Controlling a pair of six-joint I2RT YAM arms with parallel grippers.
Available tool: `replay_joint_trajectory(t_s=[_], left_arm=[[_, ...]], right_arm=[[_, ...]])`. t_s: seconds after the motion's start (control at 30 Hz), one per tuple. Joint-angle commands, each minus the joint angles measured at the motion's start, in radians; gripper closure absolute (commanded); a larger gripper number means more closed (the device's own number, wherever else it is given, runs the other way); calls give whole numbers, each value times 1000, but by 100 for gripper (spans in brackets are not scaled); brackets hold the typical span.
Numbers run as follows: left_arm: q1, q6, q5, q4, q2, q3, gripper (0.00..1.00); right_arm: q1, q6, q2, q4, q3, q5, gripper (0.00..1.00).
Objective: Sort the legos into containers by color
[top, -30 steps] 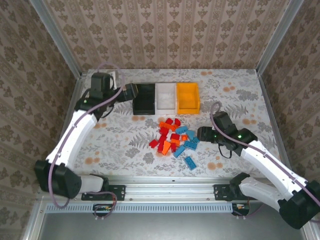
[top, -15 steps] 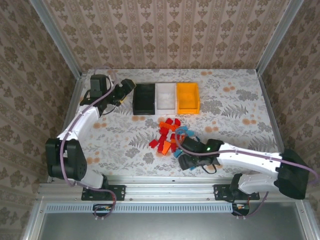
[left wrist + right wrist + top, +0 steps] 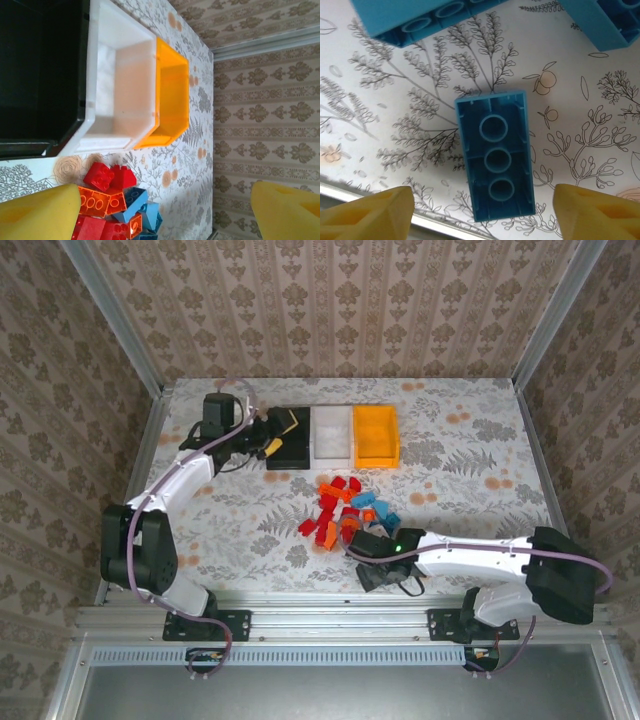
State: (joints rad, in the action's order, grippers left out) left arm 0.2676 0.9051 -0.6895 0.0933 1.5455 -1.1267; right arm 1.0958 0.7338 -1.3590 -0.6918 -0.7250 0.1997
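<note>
Along far table [image 3: 480, 470] side, black bin [image 3: 290, 448], white bin [image 3: 332, 435], orange bin [image 3: 376, 435] being kept in row, likely one per colour. Left gripper [image 3: 162, 212] being held open, empty, beside black bin. Right gripper [image 3: 482, 212] being held open astride upturned blue brick [image 3: 496, 155] on table, likely for pickup.

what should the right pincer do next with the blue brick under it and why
Probably lower straight down and close. The right pincer is open, and its fingertips flank the long sides of the upturned blue brick on the table without touching it, so it looks lined up for a grasp.
</note>
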Motion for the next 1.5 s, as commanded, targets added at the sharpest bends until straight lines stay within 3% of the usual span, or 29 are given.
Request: replay_joint_trajectory(t_s=[0.0, 0.3, 0.43, 0.67, 0.8, 0.93, 1.07, 1.3, 1.47], left_arm=[[1, -14, -22, 20, -10, -18, 10], [-14, -35, -23, 40, -7, -30, 10], [-33, -41, -30, 54, -15, -41, 10], [-44, -36, -25, 49, -48, -35, 9], [-42, 17, -53, -9, -44, -9, 9], [-53, 27, -69, -23, -41, -10, 9], [-59, 24, -61, -23, -33, -8, 9], [-61, 49, -95, -54, -16, -7, 9], [-52, 22, -79, -33, -15, -7, 8]], right_arm=[[-26, -24, -23, 28, 19, 53, 32], [-70, -114, -112, 126, 12, -8, 62], [-69, -116, -114, 87, -17, 15, 75], [-76, -99, 92, -80, -120, 127, 80], [-243, -184, 119, -74, -245, 115, 78], [-449, -253, -23, 70, -387, 41, 79], [-571, -303, -307, 92, -612, 32, 80], [-668, -334, -639, 39, -937, 19, 79], [-697, -357, -731, -17, -1052, 15, 76]])
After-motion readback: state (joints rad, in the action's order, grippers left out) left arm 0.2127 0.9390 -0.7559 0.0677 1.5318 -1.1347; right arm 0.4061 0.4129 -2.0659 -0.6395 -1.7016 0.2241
